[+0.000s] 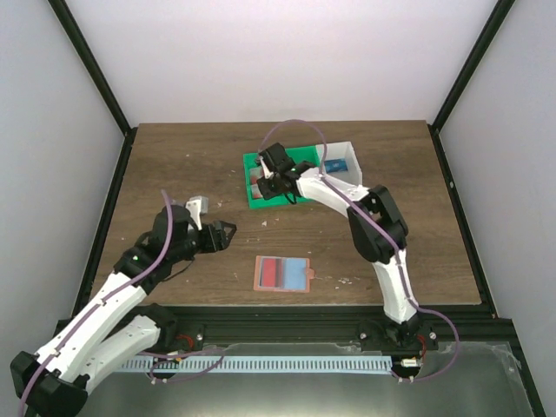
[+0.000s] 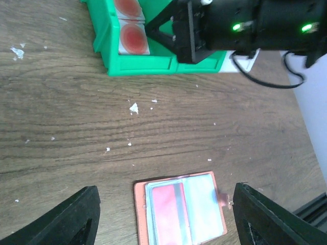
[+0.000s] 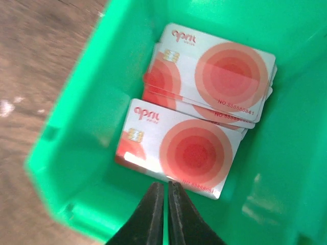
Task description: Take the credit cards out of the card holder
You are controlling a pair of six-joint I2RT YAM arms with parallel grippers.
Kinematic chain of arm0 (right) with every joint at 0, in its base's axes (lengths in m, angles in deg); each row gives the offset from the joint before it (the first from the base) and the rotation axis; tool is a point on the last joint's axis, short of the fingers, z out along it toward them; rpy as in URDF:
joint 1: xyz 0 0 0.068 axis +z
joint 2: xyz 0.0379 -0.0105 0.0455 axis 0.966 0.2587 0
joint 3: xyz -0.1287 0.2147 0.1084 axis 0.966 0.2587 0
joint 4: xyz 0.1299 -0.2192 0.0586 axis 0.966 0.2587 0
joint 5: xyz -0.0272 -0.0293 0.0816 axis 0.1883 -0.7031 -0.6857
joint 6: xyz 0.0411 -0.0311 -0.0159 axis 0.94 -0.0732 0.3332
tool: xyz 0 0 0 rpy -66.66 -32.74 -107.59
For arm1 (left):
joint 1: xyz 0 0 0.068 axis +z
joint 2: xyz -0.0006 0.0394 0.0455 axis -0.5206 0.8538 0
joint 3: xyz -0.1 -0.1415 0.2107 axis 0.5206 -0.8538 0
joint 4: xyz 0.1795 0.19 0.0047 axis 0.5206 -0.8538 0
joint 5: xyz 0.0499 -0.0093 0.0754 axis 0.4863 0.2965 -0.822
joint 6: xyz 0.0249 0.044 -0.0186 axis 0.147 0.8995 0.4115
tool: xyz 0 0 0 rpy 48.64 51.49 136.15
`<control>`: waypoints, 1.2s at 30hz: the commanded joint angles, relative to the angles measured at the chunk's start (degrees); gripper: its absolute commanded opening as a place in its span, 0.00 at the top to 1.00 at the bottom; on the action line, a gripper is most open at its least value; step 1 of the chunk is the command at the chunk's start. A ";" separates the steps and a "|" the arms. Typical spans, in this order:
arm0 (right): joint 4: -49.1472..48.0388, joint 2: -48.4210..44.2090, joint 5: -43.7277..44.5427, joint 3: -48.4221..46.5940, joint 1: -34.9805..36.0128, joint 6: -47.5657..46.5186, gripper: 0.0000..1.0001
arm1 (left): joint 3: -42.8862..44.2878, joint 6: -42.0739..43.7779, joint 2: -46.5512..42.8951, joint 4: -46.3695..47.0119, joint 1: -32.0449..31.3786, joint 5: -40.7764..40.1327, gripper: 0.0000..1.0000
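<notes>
The card holder (image 1: pixel 282 274) lies open on the wooden table, salmon rim with blue-grey pockets. In the left wrist view the card holder (image 2: pixel 180 210) has a red card with a grey stripe (image 2: pixel 164 213) in its left pocket. My left gripper (image 1: pixel 228 233) is open to the holder's left; its fingers (image 2: pixel 76 219) slant toward the holder from the back left, apart from it. Several credit cards (image 3: pixel 191 152), whitish with red-orange circles, lie in the green bin (image 3: pixel 76 153). My right gripper (image 3: pixel 166 188) hangs shut over that bin, tips at the nearest card's edge, nothing seen between them.
The green bin (image 1: pixel 257 201) stands at the table's back middle, with a white bin (image 1: pixel 347 155) to its right. The right arm's elbow (image 1: pixel 382 221) rises to the right of the holder. Small white crumbs (image 2: pixel 134 107) dot the wood.
</notes>
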 commanded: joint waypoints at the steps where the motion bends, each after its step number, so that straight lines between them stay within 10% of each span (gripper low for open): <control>1: -3.25 -9.83 -4.09 4.29 -0.27 3.78 0.91 | -2.61 -2.48 0.45 5.42 0.24 4.87 0.32; 7: -3.63 -23.21 -9.04 17.38 0.46 13.87 0.80 | -8.60 -6.15 3.60 13.74 -0.01 13.66 0.50; 20: -10.80 -45.17 -7.44 47.24 10.30 33.03 0.69 | -17.88 -13.82 13.32 33.65 -5.65 16.62 0.50; 26: -11.26 -50.52 -2.72 52.72 10.90 36.64 0.68 | -5.00 -10.30 15.65 26.87 1.59 6.51 0.42; 36: -12.60 -54.67 4.93 52.04 10.90 37.48 0.55 | 18.04 -3.32 39.75 26.86 11.94 11.43 0.33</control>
